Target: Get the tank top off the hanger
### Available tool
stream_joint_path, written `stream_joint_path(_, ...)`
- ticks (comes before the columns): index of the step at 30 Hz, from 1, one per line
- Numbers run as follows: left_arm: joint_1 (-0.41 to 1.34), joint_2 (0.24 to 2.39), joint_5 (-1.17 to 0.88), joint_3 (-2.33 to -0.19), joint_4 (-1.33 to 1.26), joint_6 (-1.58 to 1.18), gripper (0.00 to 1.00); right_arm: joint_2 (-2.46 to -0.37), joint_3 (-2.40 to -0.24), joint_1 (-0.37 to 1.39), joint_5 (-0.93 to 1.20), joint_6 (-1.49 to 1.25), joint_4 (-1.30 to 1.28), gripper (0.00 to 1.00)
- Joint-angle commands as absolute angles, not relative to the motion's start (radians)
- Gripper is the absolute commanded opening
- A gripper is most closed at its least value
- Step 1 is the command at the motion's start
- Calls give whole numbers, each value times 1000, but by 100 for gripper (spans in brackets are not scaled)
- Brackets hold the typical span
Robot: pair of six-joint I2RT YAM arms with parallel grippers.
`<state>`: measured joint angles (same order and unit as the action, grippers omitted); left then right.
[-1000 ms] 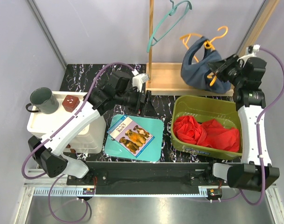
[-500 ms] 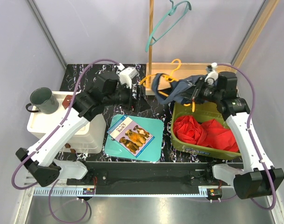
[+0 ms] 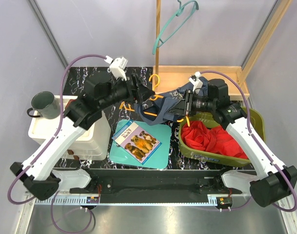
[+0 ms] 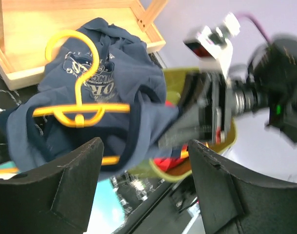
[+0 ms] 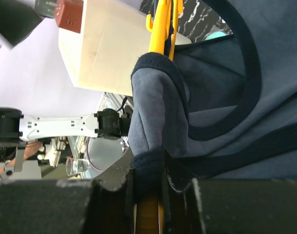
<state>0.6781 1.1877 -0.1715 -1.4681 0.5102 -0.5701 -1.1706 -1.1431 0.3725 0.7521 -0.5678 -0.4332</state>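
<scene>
Yellow plastic of the hanger [image 5: 163, 29] passes between the two fingers of the right gripper [image 5: 148, 190]. They are pressed narrow on it, and a navy strap of the tank top [image 5: 226, 122] is caught in the same pinch. I think this grip is there to keep the hanger steady in the air, so that the other arm can pull the cloth off it. The left gripper [image 4: 143, 146] faces the garment with its fingers [image 4: 65, 190] wide apart and nothing between them; as far as I can see it touches nothing.

In the overhead view the tank top hangs in the middle of the frame, held by the right arm alone, with the green bin [image 3: 185, 146] of red cloth [image 3: 211, 139] to the lower right. It is not off the hanger yet.

On the chest there is a pale print with letters, too crumpled for me to read. The book [image 3: 137, 141] at lower centre shows dogs on its cover; its title is too small.
</scene>
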Motion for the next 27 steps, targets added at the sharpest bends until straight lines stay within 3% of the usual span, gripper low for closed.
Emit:
stream_joint_path(1, 657, 1284, -144, -1563, 423, -713, 74, -1121, -1155, 399, 836, -532, -325, 0)
stream_joint_path(12, 653, 1368, -49, -1617, 371, -827, 54, -1060, -1137, 416, 854, -514, -324, 0)
stream_joint_path(27, 655, 1405, -69, -1540, 319, -868, 50, -1046, -1127, 437, 933, -482, -327, 0)
